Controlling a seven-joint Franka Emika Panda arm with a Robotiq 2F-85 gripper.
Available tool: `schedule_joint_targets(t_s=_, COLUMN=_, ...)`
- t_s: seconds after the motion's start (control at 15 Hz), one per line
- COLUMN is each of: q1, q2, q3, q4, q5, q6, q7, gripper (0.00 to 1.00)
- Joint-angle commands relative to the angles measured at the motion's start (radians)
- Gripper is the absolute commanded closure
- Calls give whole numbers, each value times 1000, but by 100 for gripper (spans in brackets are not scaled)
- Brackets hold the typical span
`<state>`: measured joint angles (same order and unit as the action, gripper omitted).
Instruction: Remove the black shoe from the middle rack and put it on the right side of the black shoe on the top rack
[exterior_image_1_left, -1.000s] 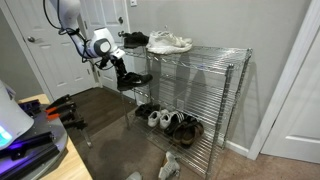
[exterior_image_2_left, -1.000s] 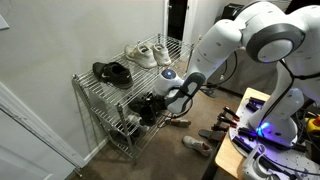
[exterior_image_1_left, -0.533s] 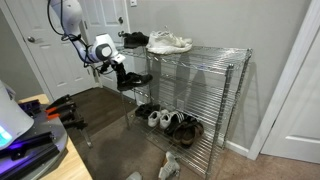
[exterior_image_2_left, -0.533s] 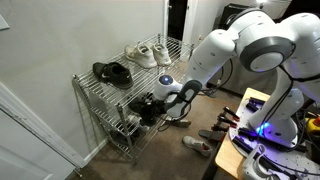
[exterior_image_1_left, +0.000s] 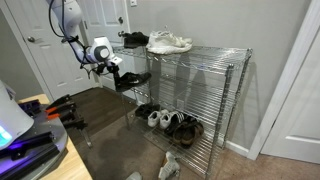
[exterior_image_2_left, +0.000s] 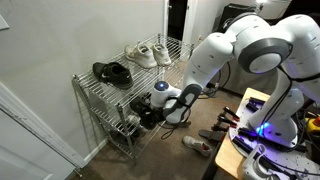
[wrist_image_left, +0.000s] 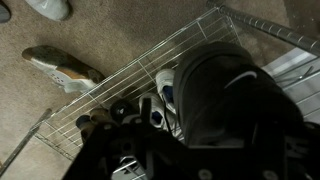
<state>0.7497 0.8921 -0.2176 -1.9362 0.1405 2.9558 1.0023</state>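
Wrist view: the black shoe (wrist_image_left: 225, 95) sits between the open jaws, close under the camera.

slim shoe (exterior_image_1_left: 134, 80): black | sneakers (exterior_image_1_left: 169, 42): white | top rack (exterior_image_1_left: 205, 55): silver wire grid | carpet (exterior_image_1_left: 108, 112): brown | wall (exterior_image_1_left: 235, 25): grey

Slim black shoe (exterior_image_1_left: 134, 79): low-cut, thin flat sole, sole down and roughly level at the open end of the middle rack (exterior_image_1_left: 170, 90). Chunkier black shoe (exterior_image_1_left: 134, 40): upright on the top rack (exterior_image_1_left: 215, 56), at the same end, directly above.
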Motion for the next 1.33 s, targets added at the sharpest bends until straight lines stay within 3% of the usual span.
schedule_joint_targets(t_s=0.0, q1=-41, q2=10, q3=51, q4=25, q5=-38, q6=-57, q7=-80, gripper=46)
schedule_joint_targets(t_s=0.4, q1=-41, q2=24, q3=62, q4=35, q5=-59, q6=-80, q7=-109, gripper=85)
schedule_joint_targets(t_s=0.53, q1=-39, q2=27, q3=62, q4=34, q5=-60, q6=-80, q7=-115, gripper=94)
schedule_joint_targets(t_s=0.93, q1=-7, q2=-8, q3=32, q4=-10, q5=-68, q6=-79, q7=-102, gripper=94)
schedule_joint_targets(t_s=1.27, q1=94, q2=-134, q3=-60, q4=-124, q5=-112, q6=-143, q7=-74, gripper=94)
